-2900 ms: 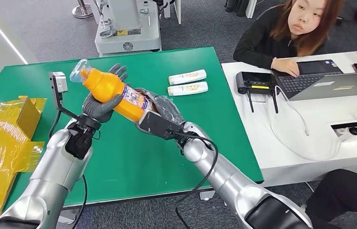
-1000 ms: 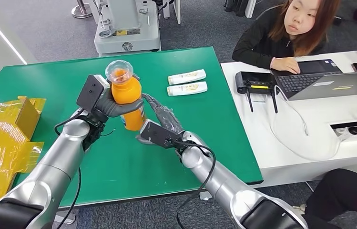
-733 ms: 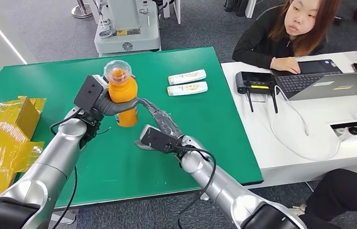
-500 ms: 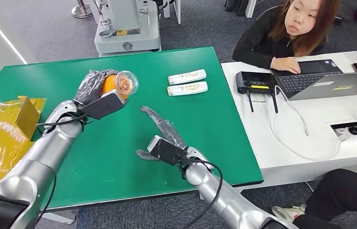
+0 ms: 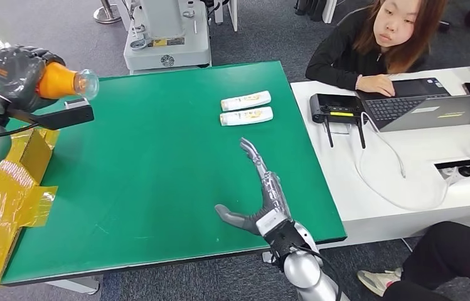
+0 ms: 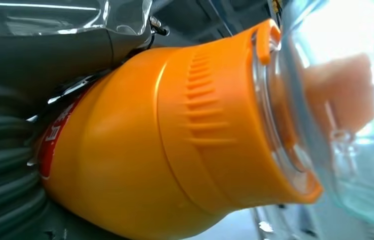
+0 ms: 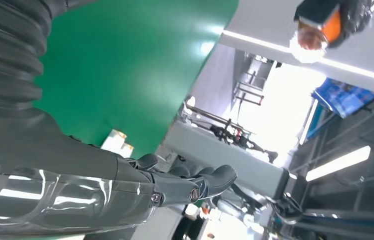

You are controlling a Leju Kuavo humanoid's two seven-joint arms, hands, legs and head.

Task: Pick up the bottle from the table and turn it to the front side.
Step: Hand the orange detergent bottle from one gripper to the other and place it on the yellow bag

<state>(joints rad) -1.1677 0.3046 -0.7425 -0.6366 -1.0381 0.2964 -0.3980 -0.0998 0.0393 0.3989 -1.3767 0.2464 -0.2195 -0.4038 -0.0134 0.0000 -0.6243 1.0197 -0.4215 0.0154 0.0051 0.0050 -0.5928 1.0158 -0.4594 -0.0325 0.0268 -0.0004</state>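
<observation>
Gripping the orange bottle (image 5: pixel 59 80) in the left hand (image 5: pixel 12 75), held it aloft off the green table (image 5: pixel 157 169), clear cap sideways, presumably to show its front, while kept the right hand (image 5: pixel 263 204) flat, fingers apart, empty, out of the way.

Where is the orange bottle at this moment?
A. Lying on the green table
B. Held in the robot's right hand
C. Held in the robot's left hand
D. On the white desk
C: the left hand grips the orange bottle above the table's corner.
</observation>
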